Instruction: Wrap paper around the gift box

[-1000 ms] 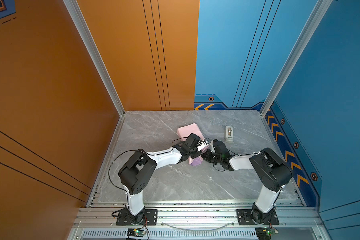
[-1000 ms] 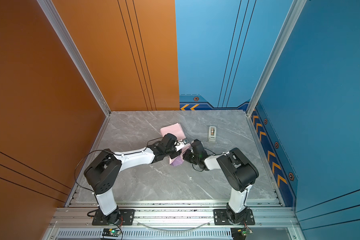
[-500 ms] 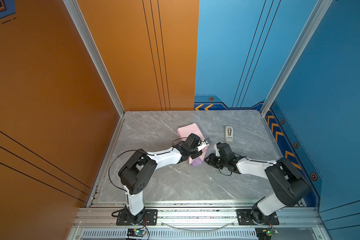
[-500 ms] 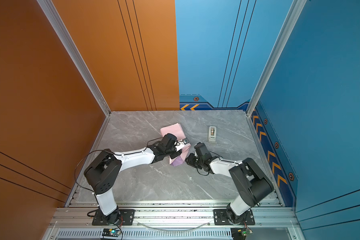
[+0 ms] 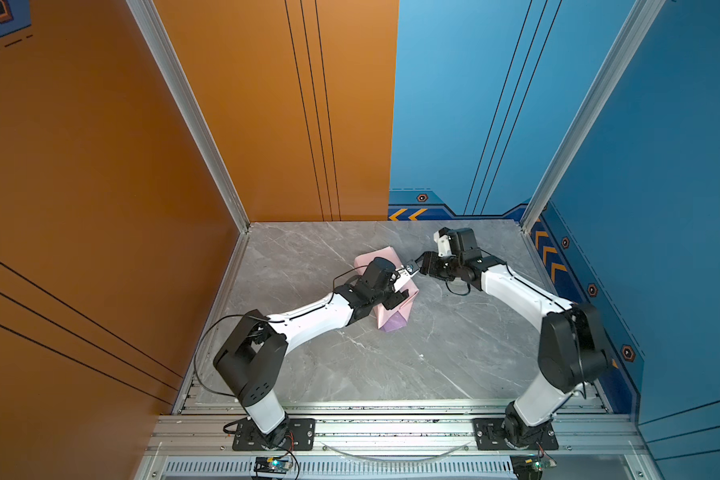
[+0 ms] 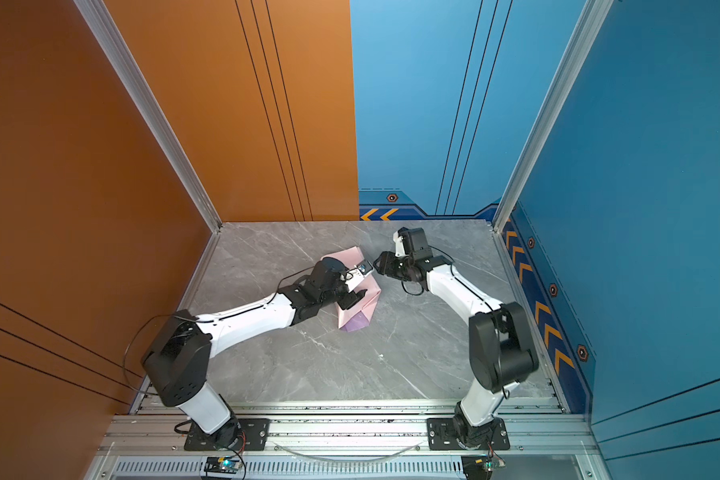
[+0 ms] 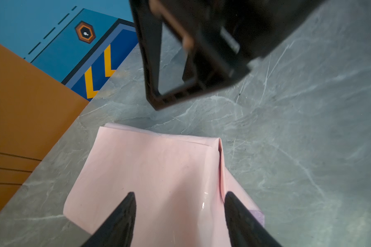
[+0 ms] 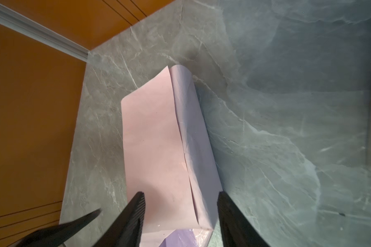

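- Left claw (image 7: 180, 193): spread, empty, over the folded pink paper (image 5: 393, 320); arm stretched low.
- Right claw (image 8: 180, 193): spread, near the paper's rear corner; elbow raised.
- Paper lies mid-desk (image 5: 350, 365).

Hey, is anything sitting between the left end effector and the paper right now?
Nothing visible does. The left end effector is open right above the folded paper, with only bare pink surface showing in its gap. The right end effector sits off beside the paper, not in between.

The left claw (image 7: 178, 195) and the right claw (image 8: 180, 195) both tilt downward, jaws spread apart.
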Controlling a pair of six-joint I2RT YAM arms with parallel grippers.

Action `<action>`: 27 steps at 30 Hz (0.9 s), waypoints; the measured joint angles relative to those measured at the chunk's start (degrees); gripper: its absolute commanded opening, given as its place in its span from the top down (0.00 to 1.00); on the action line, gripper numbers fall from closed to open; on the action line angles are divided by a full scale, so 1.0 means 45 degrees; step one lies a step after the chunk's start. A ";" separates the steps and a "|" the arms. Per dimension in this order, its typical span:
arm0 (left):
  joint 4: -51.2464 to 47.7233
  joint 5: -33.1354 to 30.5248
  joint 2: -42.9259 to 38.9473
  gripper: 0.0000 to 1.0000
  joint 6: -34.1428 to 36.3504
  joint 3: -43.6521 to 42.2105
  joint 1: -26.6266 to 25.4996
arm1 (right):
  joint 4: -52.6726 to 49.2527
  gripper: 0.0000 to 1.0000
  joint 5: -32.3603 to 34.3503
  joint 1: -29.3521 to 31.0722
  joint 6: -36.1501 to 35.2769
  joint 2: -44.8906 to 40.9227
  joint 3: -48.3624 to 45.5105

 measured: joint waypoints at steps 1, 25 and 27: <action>-0.0185 0.0000 -0.0287 0.33 -0.0549 0.0010 0.0136 | -0.0204 0.41 -0.0112 0.0024 -0.0180 0.0495 0.0389; -0.0500 0.2846 0.1836 0.39 -0.8106 -0.0219 0.2701 | -0.0141 0.49 -0.1545 0.0690 0.0899 0.1035 -0.1258; -0.0359 0.3011 0.2205 0.39 -0.7902 0.0214 0.2565 | -0.0112 0.47 -0.1277 0.0753 0.1146 0.0661 -0.1642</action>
